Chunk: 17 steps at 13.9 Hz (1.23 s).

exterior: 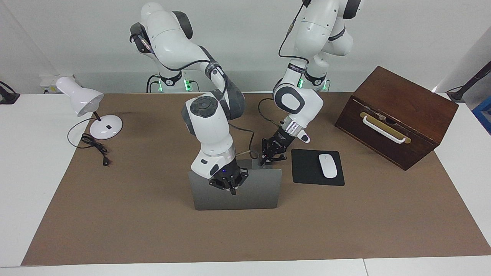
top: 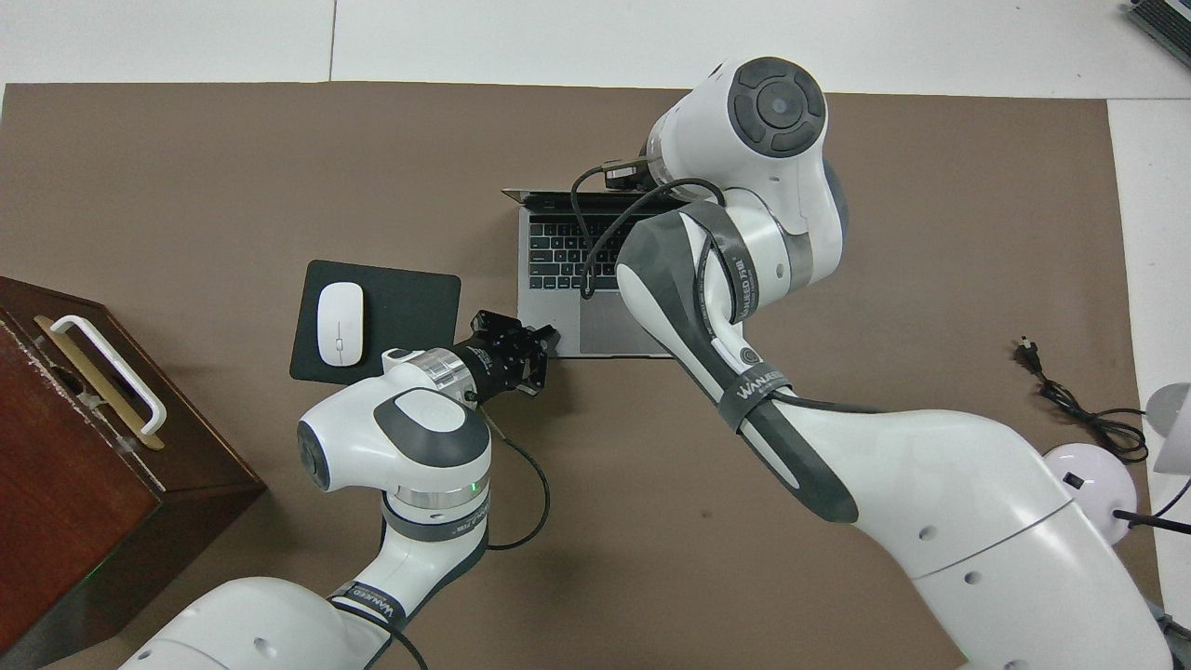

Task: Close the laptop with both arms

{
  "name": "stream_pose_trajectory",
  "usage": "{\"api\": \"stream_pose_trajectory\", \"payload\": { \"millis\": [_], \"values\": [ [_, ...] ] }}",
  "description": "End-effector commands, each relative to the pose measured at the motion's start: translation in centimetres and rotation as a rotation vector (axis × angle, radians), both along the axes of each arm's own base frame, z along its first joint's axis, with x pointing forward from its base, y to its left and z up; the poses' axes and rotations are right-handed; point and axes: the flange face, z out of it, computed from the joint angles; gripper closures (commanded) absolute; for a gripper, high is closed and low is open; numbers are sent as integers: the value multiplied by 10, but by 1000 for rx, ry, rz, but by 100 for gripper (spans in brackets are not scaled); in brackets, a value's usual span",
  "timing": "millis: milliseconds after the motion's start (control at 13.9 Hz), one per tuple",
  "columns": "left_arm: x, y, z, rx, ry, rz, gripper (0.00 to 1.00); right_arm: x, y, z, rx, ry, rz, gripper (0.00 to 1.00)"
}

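The thin silver-grey metal laptop stands open in the middle of the brown tabletop, beside the black mouse pad. The right pincer is at the top edge of the raised lid; I cannot tell if its fingers are spread. The left pincer is at the laptop base's corner nearest the robots, toward the mouse pad, fingers slightly spread and pinching nothing.

Bright, even light from above fills both views. The arms cast soft, faint shadows on the tabletop. Both views look sharp, without glare.
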Motion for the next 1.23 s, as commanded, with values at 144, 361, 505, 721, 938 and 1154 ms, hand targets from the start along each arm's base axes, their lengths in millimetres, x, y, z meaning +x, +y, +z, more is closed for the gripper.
{"api": "stream_pose_trajectory", "payload": {
  "millis": [144, 361, 505, 721, 938, 1154],
  "values": [
    [-14, 10, -29, 39, 43, 6, 100, -10, 0, -4, 38, 80, -31, 100],
    [-16, 12, -31, 30, 55, 20, 100, -16, 1, -5, 28, 125, -33, 100],
    [-21, 12, -34, 21, 31, -14, 100, -19, 1, -6, 16, 150, -29, 100],
    [-33, 9, -44, 4, -49, -94, 100, -25, 3, -11, 3, 179, -23, 100],
    [-39, 8, -49, 4, -91, -129, 100, -28, 1, -19, -4, 197, -26, 100],
    [-40, 8, -51, 2, -101, -145, 100, -32, 2, -31, -10, 220, -50, 100]
  ]
}}
